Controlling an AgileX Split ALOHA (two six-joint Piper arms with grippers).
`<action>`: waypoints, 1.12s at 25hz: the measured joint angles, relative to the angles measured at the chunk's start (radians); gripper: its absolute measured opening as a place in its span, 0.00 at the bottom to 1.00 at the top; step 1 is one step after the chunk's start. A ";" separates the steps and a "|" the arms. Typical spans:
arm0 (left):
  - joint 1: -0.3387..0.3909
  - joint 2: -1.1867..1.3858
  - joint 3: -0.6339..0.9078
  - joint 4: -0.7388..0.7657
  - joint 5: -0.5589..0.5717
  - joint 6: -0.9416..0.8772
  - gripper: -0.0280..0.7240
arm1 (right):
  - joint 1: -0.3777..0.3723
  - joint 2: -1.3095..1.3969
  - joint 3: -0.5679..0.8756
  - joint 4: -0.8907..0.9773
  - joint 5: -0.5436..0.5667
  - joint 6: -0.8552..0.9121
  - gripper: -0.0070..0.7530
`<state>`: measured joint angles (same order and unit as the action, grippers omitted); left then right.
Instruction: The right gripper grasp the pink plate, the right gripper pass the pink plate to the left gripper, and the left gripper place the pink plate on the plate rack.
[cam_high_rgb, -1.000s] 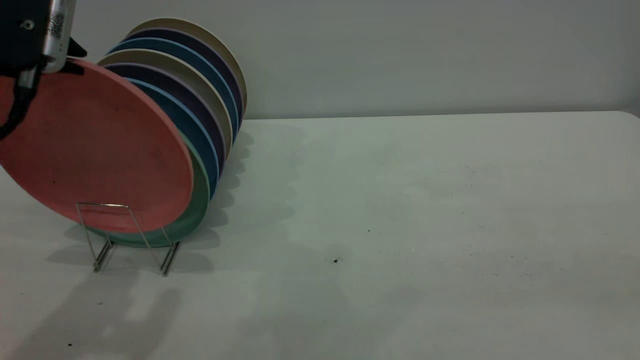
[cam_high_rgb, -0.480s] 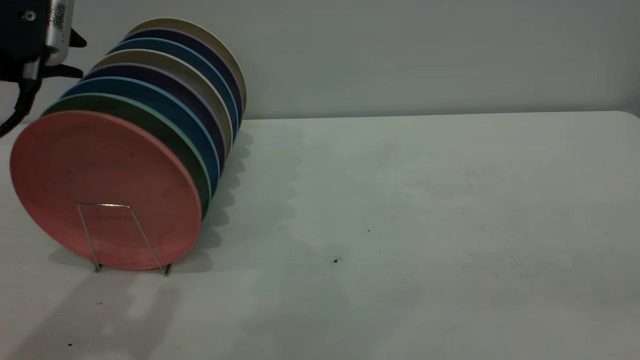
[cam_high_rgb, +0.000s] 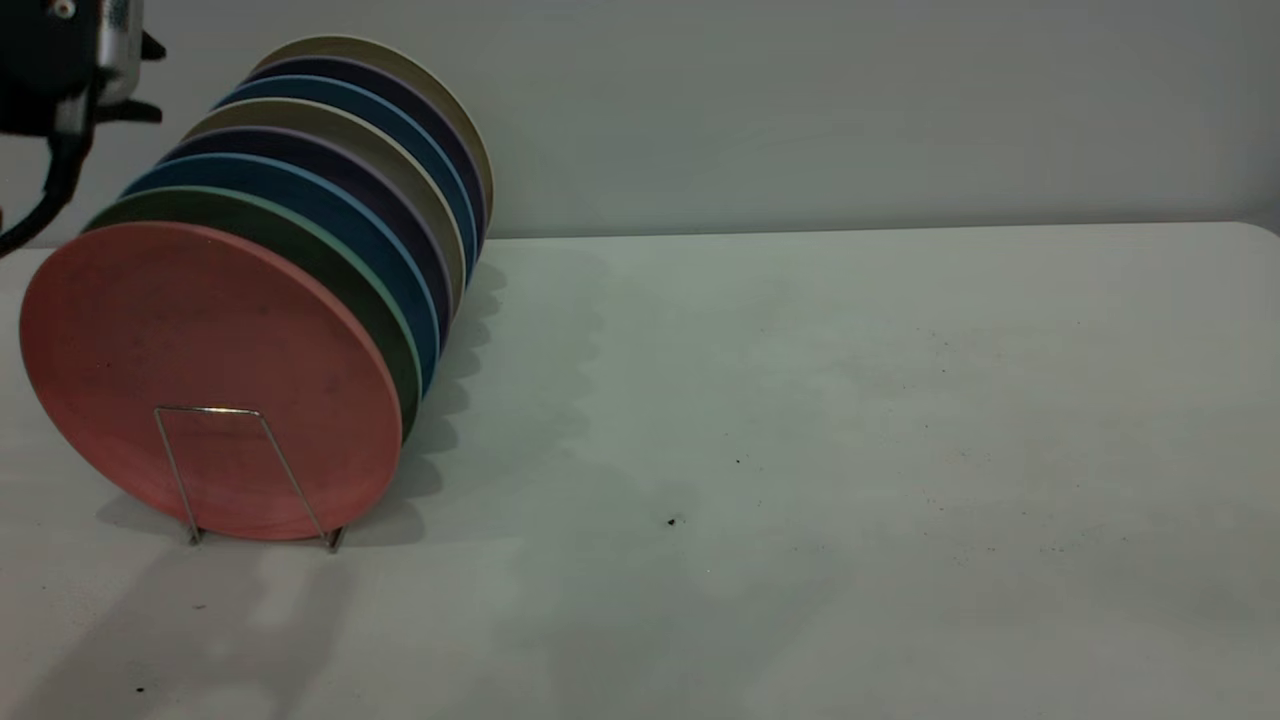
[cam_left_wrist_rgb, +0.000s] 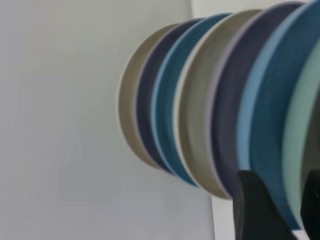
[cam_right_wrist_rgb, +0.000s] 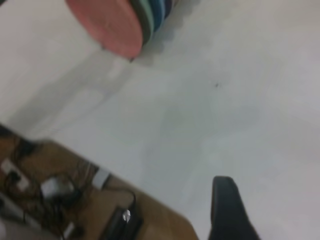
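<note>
A: Where do we find the pink plate (cam_high_rgb: 205, 375) now?

B: We see it standing on edge at the front of the plate rack (cam_high_rgb: 245, 475), leaning back against the green plate (cam_high_rgb: 330, 270). One wire loop crosses its lower face. Behind it the row runs on through blue, purple and beige plates toward the wall.

A: And the left claw (cam_high_rgb: 135, 80)?

B: We place it in the upper left corner of the exterior view, above the row and apart from the pink plate. Its fingers (cam_left_wrist_rgb: 257, 210) are spread with nothing between them; in its wrist view they hang just beside the rims of the blue and green plates.

A: The right claw (cam_right_wrist_rgb: 227, 210)?

B: We see one dark finger over the bare white bench (cam_high_rgb: 800, 450), well away from the rack. The claw is partly spread.
</note>
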<state>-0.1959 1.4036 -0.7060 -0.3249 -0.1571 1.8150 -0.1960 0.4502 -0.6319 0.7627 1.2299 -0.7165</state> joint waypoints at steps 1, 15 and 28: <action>0.000 0.000 0.000 -0.002 -0.017 -0.056 0.41 | 0.036 -0.005 0.000 -0.027 0.000 0.000 0.61; 0.000 -0.266 0.001 -0.297 0.431 -0.842 0.49 | 0.166 -0.072 0.069 -0.574 -0.087 0.399 0.61; 0.000 -0.663 0.006 0.264 1.288 -1.705 0.65 | 0.304 -0.072 0.152 -0.623 -0.114 0.483 0.61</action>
<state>-0.1959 0.7404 -0.6996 -0.0606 1.1313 0.1097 0.1083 0.3786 -0.4796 0.1398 1.1162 -0.2336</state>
